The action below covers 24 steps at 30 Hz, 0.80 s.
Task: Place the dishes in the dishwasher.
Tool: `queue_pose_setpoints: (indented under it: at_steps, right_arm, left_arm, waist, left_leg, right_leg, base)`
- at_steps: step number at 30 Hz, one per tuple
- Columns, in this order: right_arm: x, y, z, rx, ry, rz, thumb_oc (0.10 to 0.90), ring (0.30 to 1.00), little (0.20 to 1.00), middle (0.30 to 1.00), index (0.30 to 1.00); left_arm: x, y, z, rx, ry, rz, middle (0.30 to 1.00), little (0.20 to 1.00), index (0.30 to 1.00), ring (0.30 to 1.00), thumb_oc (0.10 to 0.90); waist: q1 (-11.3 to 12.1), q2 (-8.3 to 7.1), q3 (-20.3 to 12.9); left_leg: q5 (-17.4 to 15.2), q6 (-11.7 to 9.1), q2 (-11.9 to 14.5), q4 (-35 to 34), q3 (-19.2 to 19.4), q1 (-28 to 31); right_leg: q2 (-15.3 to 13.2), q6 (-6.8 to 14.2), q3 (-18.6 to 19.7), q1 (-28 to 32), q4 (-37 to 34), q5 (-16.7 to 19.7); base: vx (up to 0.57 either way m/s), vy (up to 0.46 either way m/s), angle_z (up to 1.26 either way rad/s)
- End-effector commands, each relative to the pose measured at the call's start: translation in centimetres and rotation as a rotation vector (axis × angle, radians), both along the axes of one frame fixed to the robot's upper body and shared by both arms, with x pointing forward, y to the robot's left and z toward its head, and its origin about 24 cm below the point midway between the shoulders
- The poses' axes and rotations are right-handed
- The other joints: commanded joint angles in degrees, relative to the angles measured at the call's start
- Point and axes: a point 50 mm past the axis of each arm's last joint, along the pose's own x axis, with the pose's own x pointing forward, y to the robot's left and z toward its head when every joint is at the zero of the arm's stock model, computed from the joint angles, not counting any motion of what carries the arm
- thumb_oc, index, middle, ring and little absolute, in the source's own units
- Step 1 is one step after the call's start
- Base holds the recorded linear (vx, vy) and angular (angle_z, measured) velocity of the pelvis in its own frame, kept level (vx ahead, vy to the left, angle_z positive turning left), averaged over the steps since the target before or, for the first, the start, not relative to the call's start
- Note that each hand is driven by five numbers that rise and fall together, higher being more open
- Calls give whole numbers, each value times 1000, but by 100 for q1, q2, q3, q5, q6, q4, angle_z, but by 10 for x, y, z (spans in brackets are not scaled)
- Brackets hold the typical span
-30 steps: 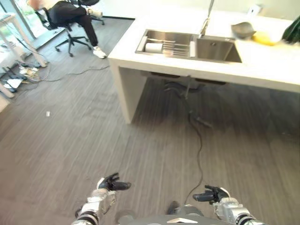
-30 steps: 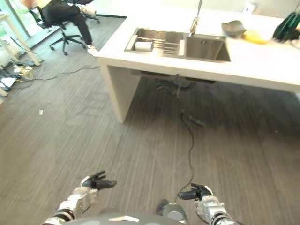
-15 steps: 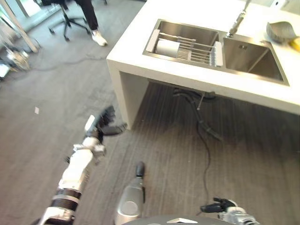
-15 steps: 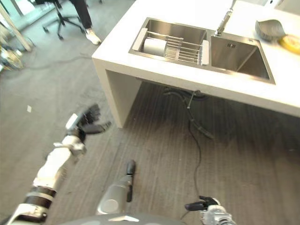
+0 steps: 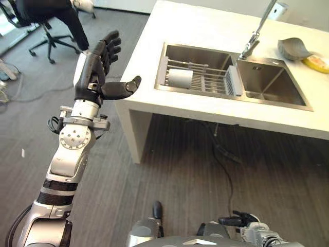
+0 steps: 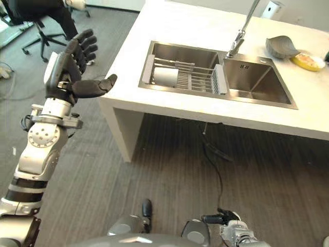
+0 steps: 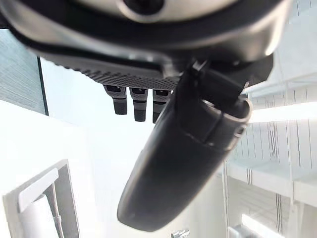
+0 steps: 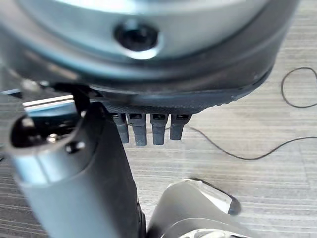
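Note:
A white cup (image 5: pixel 180 78) lies on its side in a wire dish rack (image 5: pixel 205 81) set in the left basin of the steel sink (image 5: pixel 267 85). A grey bowl (image 5: pixel 293 49) and a yellow dish (image 5: pixel 316 63) sit on the white counter (image 5: pixel 205 31) at the far right. My left hand (image 5: pixel 97 64) is raised high off the counter's left corner, open, fingers spread and thumb out, holding nothing. Its wrist view shows the thumb (image 7: pixel 183 158) and the rack's end (image 7: pixel 37 191). My right hand (image 5: pixel 241 221) hangs low over the floor, open and empty.
A faucet (image 5: pixel 253 41) stands between the two basins. The counter's white leg (image 5: pixel 136 131) reaches the floor right of my left arm. A person sits on a wheeled office chair (image 5: pixel 46 23) at the far left. Grey plank floor (image 5: pixel 267 170) spreads under the counter.
My left arm has swung up from below the counter top to a little above it beside the counter corner, hand spread. The camera has moved closer to the sink. The right hand stays low.

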Motion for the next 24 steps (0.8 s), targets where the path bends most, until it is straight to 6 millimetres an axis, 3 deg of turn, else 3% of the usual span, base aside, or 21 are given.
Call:
queue_pose_setpoints:
  at_steps: [1,2,4,6,8,10,11,13,16,17,20,21,23,24]
  right_arm:
    - [-16,-9,-1,-24,54,-23,800,900,900,900,900]
    - [-16,-9,-1,-24,54,-23,800,900,900,900,900]
    - [-23,-8,-3,-8,69,-38,800,900,900,900,900]
    - [-33,-5,-6,5,98,-35,800,900,900,900,900]
    - [-46,-2,-9,15,136,-31,800,900,900,900,900]
    - [-55,-4,-9,10,165,-15,800,900,900,900,900]
    - [-55,-4,-9,10,164,-14,800,900,900,900,900]
    - [-52,-8,-7,-18,164,26,800,900,900,900,900]
    - [-44,-17,-3,-51,137,20,800,900,900,900,900]
    - [-42,-20,-2,-59,130,14,800,900,900,900,900]
    - [-37,-25,1,-73,109,2,800,900,900,900,900]
    - [-36,-26,1,-78,106,0,800,900,900,900,900]
    - [-32,-29,3,-87,88,-6,800,900,900,900,900]
    - [-30,-27,3,-82,75,-14,800,900,900,900,900]
  left_arm:
    - [-9,-10,45,-25,-255,-70,900,900,900,900,800]
    - [-9,-10,45,-25,-255,-70,900,900,900,900,800]
    - [-7,-3,39,-54,-241,-34,900,900,900,900,800]
    - [-5,-4,36,-50,-225,-32,900,900,900,900,800]
    - [-3,-2,26,-45,-181,-14,900,900,900,900,800]
    - [-2,4,16,-38,-140,17,900,900,900,900,800]
    - [-2,4,16,-38,-140,18,900,900,900,900,800]
    - [0,10,6,-47,-95,44,900,900,900,900,800]
    - [2,9,2,-51,-75,50,900,900,900,900,800]
    - [2,7,1,-52,-71,47,900,900,900,900,800]
    - [6,1,-1,-30,-59,38,900,900,900,900,800]
    - [6,1,-2,-21,-57,45,900,900,900,900,800]
    - [5,-2,0,-5,-71,37,900,900,900,900,800]
    - [7,-5,0,14,-67,27,900,900,900,900,800]
  waist:
    - [84,-118,-301]
    - [84,-118,-301]
    - [-95,-144,-327]
    - [-103,-261,-381]
    - [-256,-304,-563]
    - [-303,-251,-639]
    - [-317,-262,-651]
    - [-292,-211,-566]
    - [-210,-263,-369]
    - [-197,-294,-328]
    - [-171,-306,-277]
    - [-131,-291,-277]
    - [-57,-298,-263]
    - [-104,-231,-298]
  left_leg:
    - [-270,-526,364,-178,-53,286]
    - [-270,-526,364,-178,-53,286]
    - [-511,-680,395,-196,-165,666]
    - [-608,-752,380,-188,-73,775]
    - [-641,-883,603,-155,-137,933]
    - [-742,-970,812,-60,-223,1075]
    - [-720,-969,801,-49,-234,1039]
    - [-783,-1040,1104,875,-461,780]
    - [-483,-1098,1163,2272,-660,123]
    - [-385,-1084,1134,2417,-668,-11]
    - [-409,-1078,1086,2201,-699,-237]
    - [-576,-1080,1050,1894,-742,-245]
    - [-232,-1157,963,1328,-905,-521]
    - [-49,-1222,1159,984,-673,-518]
  right_leg:
    - [17,-126,-494,296,-1678,424]
    - [17,-126,-494,296,-1678,424]
    - [-248,68,-4,-9,-2403,1065]
    - [-277,128,-188,201,-2699,1255]
    - [-71,64,-243,433,-2847,1178]
    - [208,-11,-209,543,-2884,1034]
    - [196,-20,-218,525,-2895,1057]
    - [582,-308,-163,653,-2875,680]
    - [770,-584,-274,960,-3027,485]
    - [779,-627,-306,1016,-3082,452]
    - [807,-601,-377,1193,-3266,392]
    - [816,-552,-346,1239,-3293,355]
    - [754,-483,-311,1292,-3342,357]
    - [754,-434,-380,1333,-3342,335]
  base:
    - [101,-65,4]
    - [252,-103,1]
    - [418,-180,11]
    - [361,-208,24]
    - [402,-259,28]
    - [234,-191,43]
    - [196,-255,23]
    - [153,-329,-12]
    - [60,-271,-3]
    - [71,-178,-8]
    - [89,-24,-4]
    - [102,49,5]
    - [106,83,4]
    - [63,75,23]
